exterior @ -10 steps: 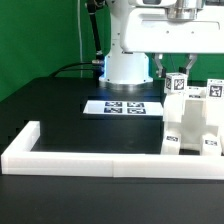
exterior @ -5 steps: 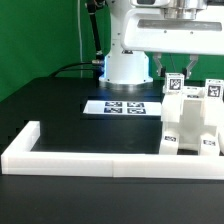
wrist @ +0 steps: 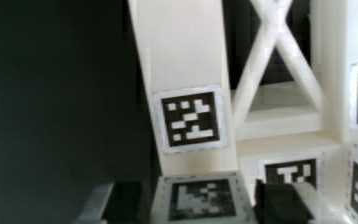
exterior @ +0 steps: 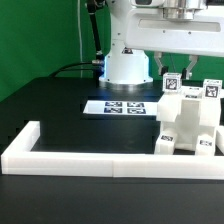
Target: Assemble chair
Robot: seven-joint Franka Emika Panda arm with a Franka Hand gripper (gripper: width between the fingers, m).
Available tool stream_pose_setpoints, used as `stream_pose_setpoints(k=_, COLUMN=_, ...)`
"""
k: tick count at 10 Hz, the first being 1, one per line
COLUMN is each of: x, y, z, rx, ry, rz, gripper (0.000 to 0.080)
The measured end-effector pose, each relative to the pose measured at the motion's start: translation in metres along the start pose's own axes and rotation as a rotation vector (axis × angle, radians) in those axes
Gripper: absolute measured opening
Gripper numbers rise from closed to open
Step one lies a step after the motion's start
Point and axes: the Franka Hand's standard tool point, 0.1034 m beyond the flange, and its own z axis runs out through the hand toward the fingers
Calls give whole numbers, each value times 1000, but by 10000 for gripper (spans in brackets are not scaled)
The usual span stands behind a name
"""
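Green backdrop, black table [exterior: 50,100]; whether the hand [exterior: 173,70] grips the chair [exterior: 190,120] is unclear.

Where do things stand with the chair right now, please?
End effector above chair, state unclear. Chair against fence at exterior view's right. Marker board behind, nothing in the way.
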Motion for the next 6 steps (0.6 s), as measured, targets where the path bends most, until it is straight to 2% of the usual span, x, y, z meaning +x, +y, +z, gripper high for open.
stream_pose_setpoints(k=3, x=-2, y=-3, z=0, rx=11, ry=-8, rz=216, gripper=287)
stream_pose_setpoints(k=5, x=-2, y=-3, z=0, rx=12, ry=-9, rz=255, gripper=287)
stream_pose_setpoints(k=6, x=-2, y=-3, z=0, rx=12, ry=-9, rz=237, gripper=347)
